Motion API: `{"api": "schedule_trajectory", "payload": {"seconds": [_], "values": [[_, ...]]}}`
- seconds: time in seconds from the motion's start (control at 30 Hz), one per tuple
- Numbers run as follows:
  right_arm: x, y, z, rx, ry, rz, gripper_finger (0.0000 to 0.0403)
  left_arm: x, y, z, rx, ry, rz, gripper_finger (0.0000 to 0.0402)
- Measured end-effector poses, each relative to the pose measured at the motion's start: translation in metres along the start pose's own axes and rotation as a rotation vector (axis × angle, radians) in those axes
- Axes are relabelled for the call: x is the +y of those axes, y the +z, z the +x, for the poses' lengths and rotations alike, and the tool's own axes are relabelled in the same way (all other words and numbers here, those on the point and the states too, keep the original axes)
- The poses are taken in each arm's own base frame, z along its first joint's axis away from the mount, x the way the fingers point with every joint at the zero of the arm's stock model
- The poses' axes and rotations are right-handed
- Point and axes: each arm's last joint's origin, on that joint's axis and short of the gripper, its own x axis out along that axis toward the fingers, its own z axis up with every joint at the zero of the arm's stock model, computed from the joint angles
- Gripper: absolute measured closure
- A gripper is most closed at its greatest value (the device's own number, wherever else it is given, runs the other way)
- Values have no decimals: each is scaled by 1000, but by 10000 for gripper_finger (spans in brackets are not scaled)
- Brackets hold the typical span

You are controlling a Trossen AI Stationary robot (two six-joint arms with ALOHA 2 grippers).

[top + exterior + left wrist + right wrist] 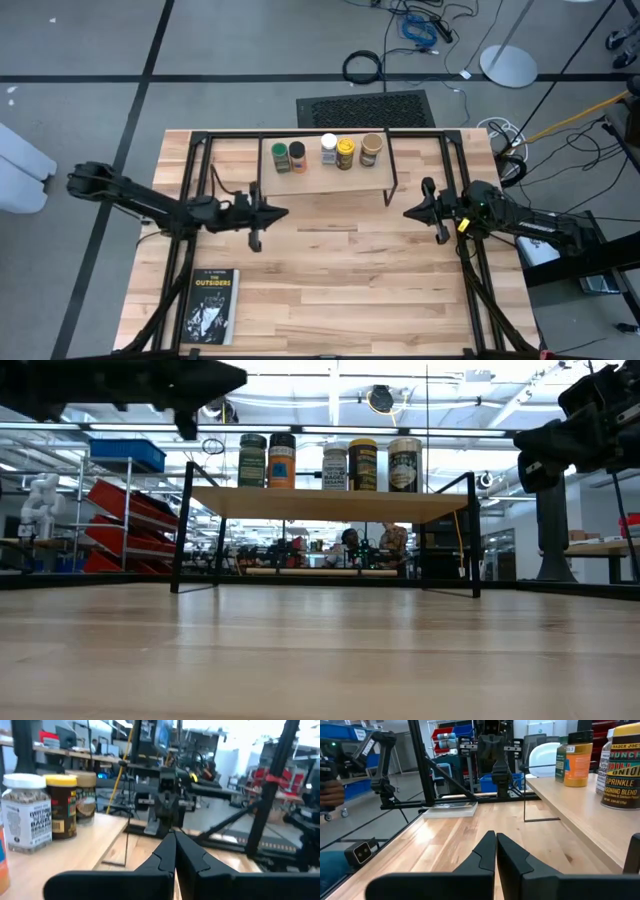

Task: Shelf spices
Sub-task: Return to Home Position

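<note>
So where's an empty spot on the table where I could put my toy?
The biggest bare patch of table is the half away from the shelf, right of the book. A smaller gap lies between the left gripper and right gripper. The shelf's back edge is crowded: five jars stand in a row.

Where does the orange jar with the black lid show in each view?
High: orange jar, second from left on the shelf.
Low: second from left.
Left wrist: orange sliver at the frame edge, beside the white-lidded jar.
Right wrist: beside the green-lidded jar, at.
Shared landmark: the shelf plank.
</note>
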Motion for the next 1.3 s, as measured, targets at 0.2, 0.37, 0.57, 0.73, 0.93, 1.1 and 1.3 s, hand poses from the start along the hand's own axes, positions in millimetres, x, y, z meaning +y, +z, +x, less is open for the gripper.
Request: {"api": "schedule_trajectory", "payload": {"seconds": [0.2,0.37,0.57,0.73,0.93,1.1,1.3], "values": [[0,0,0,0,0,-3,403,1,-2,-27,6,-33,6,395],[0,0,0,1,-1,-5,403,4,-10,-46,-9,-50,2,395],[0,0,0,1,-1,-6,403,9,-21,-61,-13,-56,-5,395],[-1,-2,1,21,-3,63,403,12,-28,-69,-16,-68,18,396],[-2,-4,4,56,1,110,403,15,-37,-75,8,-74,10,396],[-1,-4,4,59,43,23,403,15,-38,-76,27,-87,38,396],[-1,-4,4,58,41,-36,403,15,-39,-77,36,-91,36,396]]}}
